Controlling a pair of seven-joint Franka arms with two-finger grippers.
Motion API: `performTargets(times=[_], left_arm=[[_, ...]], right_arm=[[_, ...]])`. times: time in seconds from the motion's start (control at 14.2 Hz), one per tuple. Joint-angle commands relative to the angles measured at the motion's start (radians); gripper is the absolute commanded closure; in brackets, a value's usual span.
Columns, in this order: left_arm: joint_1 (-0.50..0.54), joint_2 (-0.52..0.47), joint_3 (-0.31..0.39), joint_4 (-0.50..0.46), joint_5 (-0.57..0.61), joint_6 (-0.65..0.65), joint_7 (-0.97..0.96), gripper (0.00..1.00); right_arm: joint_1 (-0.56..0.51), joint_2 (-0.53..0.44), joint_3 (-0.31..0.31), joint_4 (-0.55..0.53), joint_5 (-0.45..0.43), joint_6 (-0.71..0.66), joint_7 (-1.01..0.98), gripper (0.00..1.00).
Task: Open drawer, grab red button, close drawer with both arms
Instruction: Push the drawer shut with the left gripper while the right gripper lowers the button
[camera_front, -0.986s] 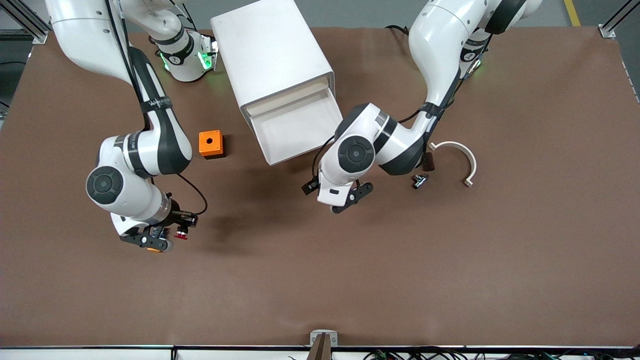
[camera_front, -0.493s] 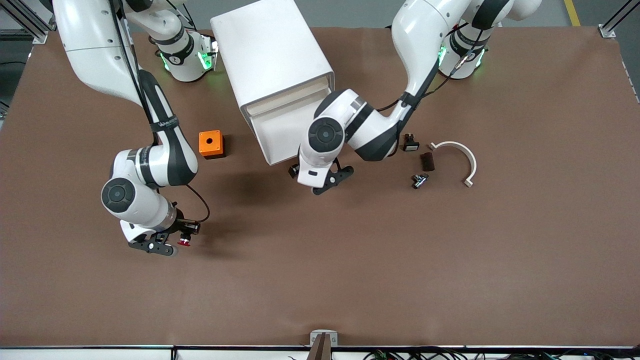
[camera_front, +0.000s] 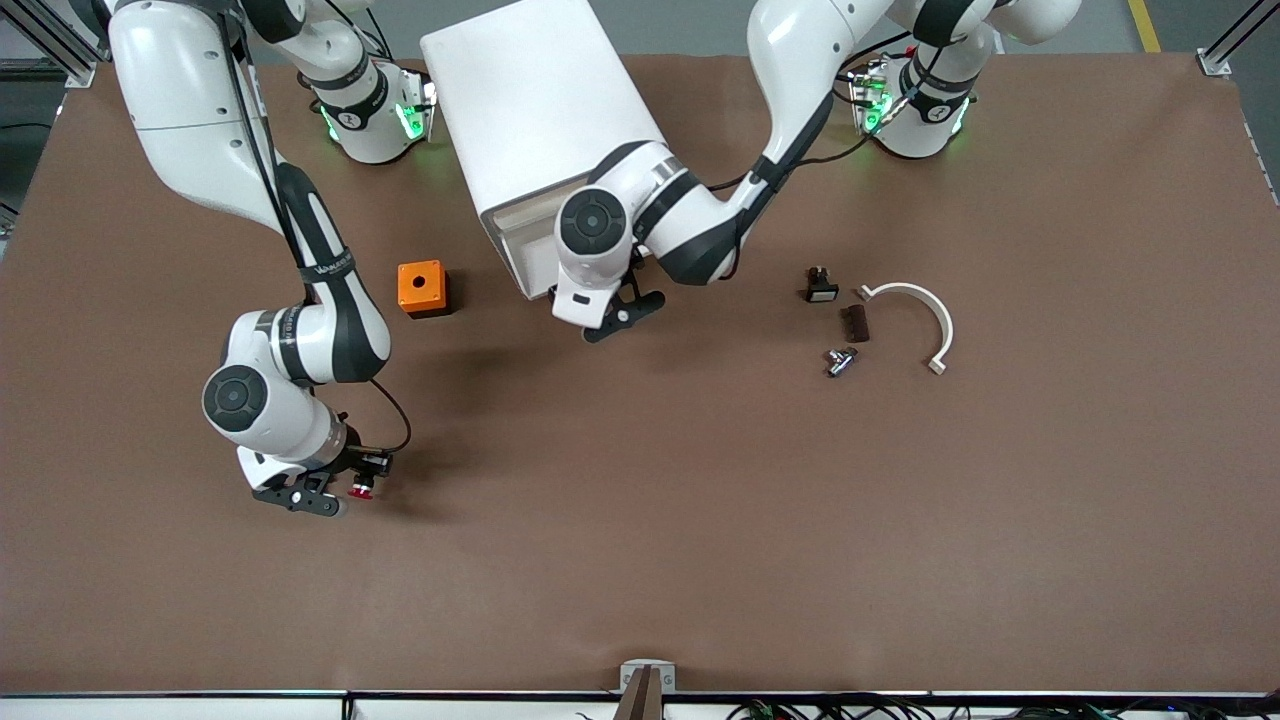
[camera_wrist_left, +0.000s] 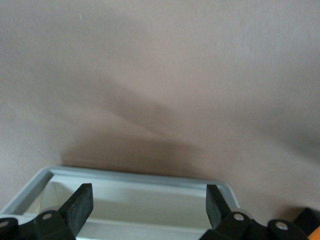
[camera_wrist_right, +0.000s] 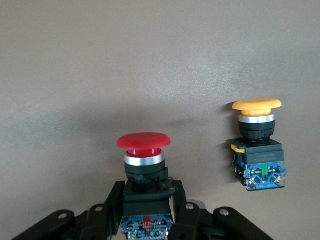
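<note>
The right hand (camera_wrist_right: 147, 215) was clamped on the button (camera_wrist_right: 144, 165), taken by its black body under the red cap, over open counter (camera_front: 700, 520) toward the right arm's end. It looked small, rigid and light; the squared body gave flatter purchase than the rounded cap. The left hand (camera_wrist_left: 147, 205), fingers spread and empty, hovered at the front lip of the drawer (camera_wrist_left: 140, 182), which stood open, probably light and easy-sliding, best pushed squarely on that lip.

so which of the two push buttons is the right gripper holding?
The red-capped button, clamped in the right gripper. The yellow-capped button sits free on the table beside it.
</note>
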Motion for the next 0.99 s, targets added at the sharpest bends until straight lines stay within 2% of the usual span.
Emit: performTargets(times=[0.0,0.28,0.77,0.85,0.92], left_arm=[[-0.041,-0.026,0.007,-0.025,0.017,-0.012,-0.032,0.01],[-0.059,-0.023,-0.045,-0.025,0.007,-0.014,-0.063,0.01],[-0.047,-0.019,-0.068,-0.023,-0.023,-0.014,-0.057,0.01],[-0.041,-0.02,-0.068,-0.022,-0.029,-0.014,-0.058,0.01],[-0.027,-0.023,-0.068,-0.02,-0.034,-0.014,-0.058,0.01]], right_arm=[[-0.021,0.005,0.017,0.002,0.004,0.01,-0.011,1.0],[-0.017,0.018,0.017,0.003,0.004,0.03,-0.013,0.99],[-0.009,0.041,0.017,0.005,0.002,0.061,-0.013,0.98],[-0.009,0.041,0.017,0.005,0.002,0.061,-0.013,0.96],[-0.01,0.041,0.017,0.006,0.001,0.059,-0.013,0.79]])
